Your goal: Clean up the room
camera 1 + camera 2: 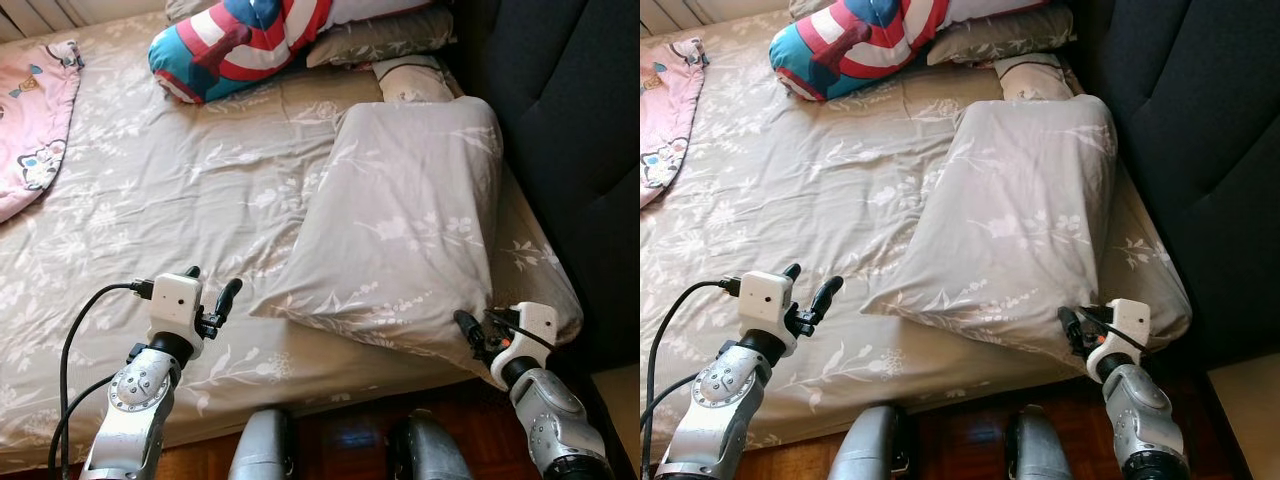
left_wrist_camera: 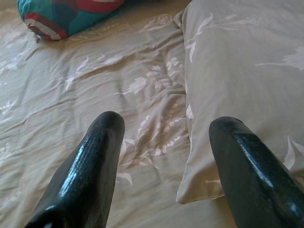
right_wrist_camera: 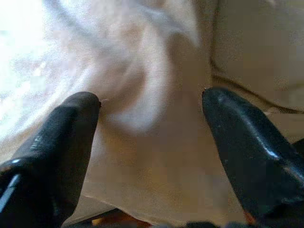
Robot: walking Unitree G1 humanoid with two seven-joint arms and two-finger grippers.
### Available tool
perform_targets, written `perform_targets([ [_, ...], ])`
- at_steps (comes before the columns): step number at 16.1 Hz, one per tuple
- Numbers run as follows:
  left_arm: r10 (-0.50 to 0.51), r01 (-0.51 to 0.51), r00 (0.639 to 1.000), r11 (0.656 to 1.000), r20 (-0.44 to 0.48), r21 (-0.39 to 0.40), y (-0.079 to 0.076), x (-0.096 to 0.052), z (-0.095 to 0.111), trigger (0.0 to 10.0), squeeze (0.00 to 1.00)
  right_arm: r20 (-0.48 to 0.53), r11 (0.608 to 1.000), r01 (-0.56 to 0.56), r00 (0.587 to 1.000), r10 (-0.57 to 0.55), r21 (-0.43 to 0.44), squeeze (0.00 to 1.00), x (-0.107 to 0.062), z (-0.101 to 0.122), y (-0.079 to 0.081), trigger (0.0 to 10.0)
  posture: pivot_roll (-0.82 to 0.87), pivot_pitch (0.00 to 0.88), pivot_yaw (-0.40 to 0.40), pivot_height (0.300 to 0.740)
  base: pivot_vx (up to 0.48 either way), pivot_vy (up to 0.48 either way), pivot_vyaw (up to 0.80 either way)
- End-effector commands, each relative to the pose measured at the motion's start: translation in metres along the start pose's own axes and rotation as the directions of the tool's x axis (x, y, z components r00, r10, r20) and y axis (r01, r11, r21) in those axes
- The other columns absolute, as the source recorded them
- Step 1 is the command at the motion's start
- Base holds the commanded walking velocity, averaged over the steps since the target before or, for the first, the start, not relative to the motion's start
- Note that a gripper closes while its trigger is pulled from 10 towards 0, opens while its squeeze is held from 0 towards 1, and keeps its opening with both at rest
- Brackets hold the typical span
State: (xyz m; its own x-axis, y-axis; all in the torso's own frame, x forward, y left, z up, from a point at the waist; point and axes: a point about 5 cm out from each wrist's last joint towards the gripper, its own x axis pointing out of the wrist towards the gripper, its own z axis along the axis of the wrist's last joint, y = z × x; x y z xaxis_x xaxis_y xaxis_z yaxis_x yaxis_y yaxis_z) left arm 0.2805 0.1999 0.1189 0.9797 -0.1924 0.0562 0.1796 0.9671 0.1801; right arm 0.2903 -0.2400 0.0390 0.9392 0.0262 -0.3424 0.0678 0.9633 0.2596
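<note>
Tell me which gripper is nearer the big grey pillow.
Right. The right gripper is open at the pillow's near corner, fabric between its fingers. The left gripper hovers open over the sheet beside the pillow.

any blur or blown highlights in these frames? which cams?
Right wrist view: soft and smeared, fabric blown out white toward one corner, right hand fingers open at the grey pillow. Left wrist view: sharp, with glossy reflections on the open left hand. Both eye views: evenly lit and crisp, dark headboard in shade.
</note>
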Motion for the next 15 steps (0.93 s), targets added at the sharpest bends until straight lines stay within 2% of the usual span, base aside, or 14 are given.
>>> perform_targets([
  [1,-0.002,0.003,0.999,1.000,-0.035,0.024,0.001,-0.004,-0.009,10.0,0.00,-0.015,1.000,0.009,1.000,-0.009,0.002,1.00,-0.003,-0.004,-0.002,10.0,0.03,0.245,0.081,0.671,0.000,0.000,0.00],
  [4,-0.010,0.011,0.999,1.000,-0.035,0.028,0.000,-0.004,-0.009,10.0,0.00,-0.074,0.999,-0.037,0.996,0.038,0.016,1.00,-0.005,-0.013,0.004,10.0,0.03,0.234,0.082,0.671,0.000,0.000,0.00],
  [6,-0.019,0.020,0.999,0.999,-0.034,0.030,-0.001,-0.004,-0.008,10.0,0.00,-0.091,0.996,-0.060,0.994,0.065,0.062,1.00,-0.007,-0.019,0.006,10.0,0.03,0.231,0.084,0.671,0.000,0.000,0.00],
  [9,-0.023,0.024,0.999,0.999,-0.035,0.033,-0.001,-0.007,-0.008,10.0,0.00,-0.141,0.998,0.035,0.990,-0.028,0.043,1.00,-0.007,-0.029,-0.003,10.0,0.04,0.240,0.087,0.671,0.000,0.000,0.00],
  [10,-0.023,0.025,0.999,0.999,-0.038,0.034,0.000,-0.008,-0.009,10.0,0.00,-0.154,0.996,0.068,0.986,-0.060,0.050,0.60,-0.007,-0.031,-0.006,10.0,0.04,0.246,0.090,0.671,0.000,0.000,0.00],
  [11,-0.028,0.030,0.999,0.999,-0.044,0.038,0.000,-0.010,-0.009,10.0,0.00,-0.170,0.992,0.109,0.981,-0.098,0.057,0.00,-0.007,-0.033,-0.010,10.0,0.05,0.259,0.094,0.671,0.000,0.000,0.00],
  [15,-0.035,0.037,0.998,0.998,-0.056,0.042,0.000,-0.015,-0.009,10.0,0.00,-0.211,0.983,0.097,0.975,-0.063,0.155,0.00,-0.004,-0.047,-0.003,10.0,0.07,0.292,0.110,0.671,0.000,0.000,0.00],
])
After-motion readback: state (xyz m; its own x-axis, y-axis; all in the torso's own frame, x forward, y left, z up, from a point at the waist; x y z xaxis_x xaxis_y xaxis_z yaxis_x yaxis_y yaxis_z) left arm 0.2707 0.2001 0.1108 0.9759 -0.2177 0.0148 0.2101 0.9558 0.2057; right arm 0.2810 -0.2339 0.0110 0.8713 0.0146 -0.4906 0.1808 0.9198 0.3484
